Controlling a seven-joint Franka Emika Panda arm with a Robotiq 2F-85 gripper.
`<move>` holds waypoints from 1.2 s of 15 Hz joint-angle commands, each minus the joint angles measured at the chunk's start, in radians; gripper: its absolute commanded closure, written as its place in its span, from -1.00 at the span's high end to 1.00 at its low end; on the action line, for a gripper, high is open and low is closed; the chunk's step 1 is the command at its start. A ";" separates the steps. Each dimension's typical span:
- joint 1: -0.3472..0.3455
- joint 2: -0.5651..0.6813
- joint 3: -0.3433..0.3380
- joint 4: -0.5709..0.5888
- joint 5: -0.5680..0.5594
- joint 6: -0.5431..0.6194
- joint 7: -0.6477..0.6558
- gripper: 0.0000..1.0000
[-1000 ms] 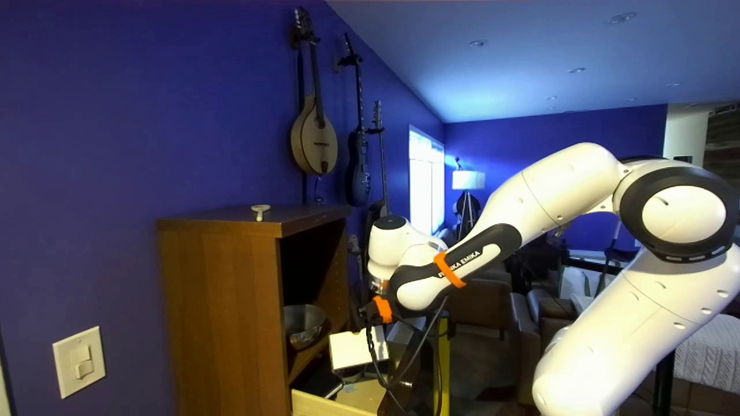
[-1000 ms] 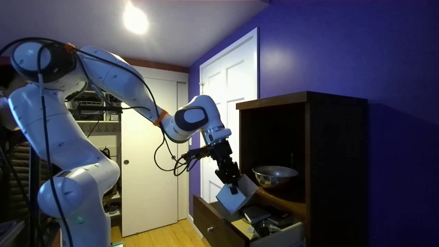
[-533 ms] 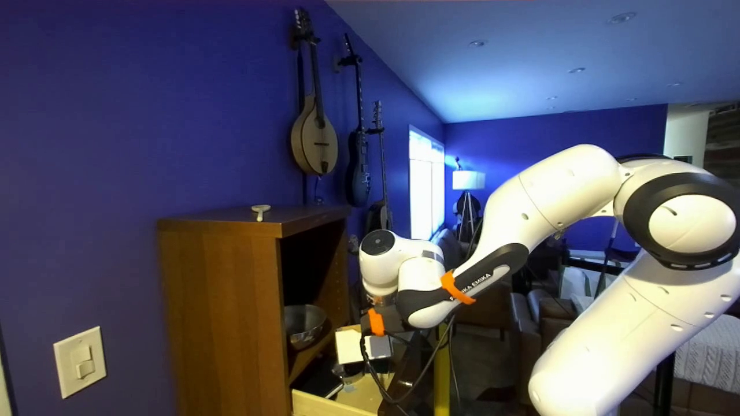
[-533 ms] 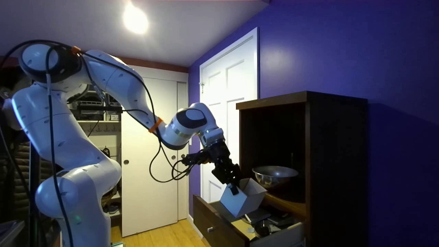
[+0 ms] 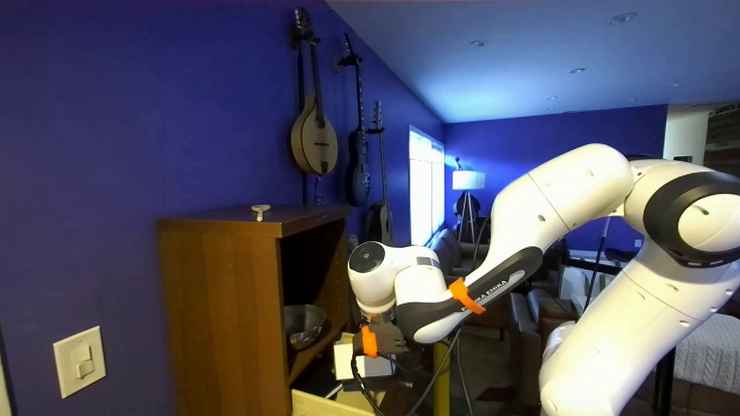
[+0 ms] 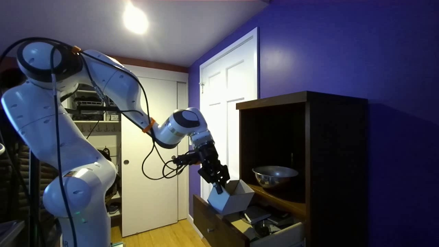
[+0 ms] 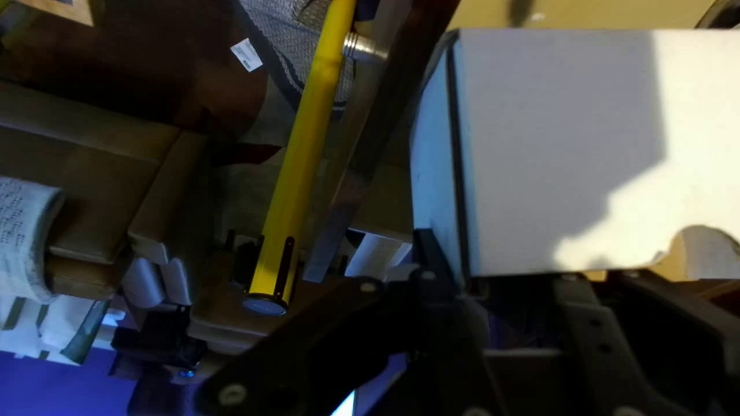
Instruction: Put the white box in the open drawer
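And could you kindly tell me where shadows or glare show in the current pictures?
In the wrist view, a grey shadow crosses the white rectangular box; in an exterior view, the bright white ceiling light glares; in an exterior view, the tall rectangular window is washed out.

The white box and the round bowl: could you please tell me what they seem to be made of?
White box: probably cardboard, matt, from its thin flat walls and dull faces. Round bowl: likely polished metal, perhaps steel, given its silvery, shiny reflections.
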 commanded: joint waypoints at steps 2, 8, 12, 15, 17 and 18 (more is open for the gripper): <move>0.048 0.050 0.031 0.016 -0.068 0.005 0.210 -0.92; 0.119 0.175 0.048 0.066 -0.196 -0.054 0.373 -0.92; 0.166 0.239 0.031 0.096 -0.253 -0.107 0.429 -0.92; 0.188 0.275 0.010 0.124 -0.293 -0.155 0.498 -0.92; 0.216 0.294 -0.015 0.140 -0.279 -0.178 0.468 -0.18; 0.228 0.295 -0.031 0.146 -0.262 -0.174 0.444 -0.17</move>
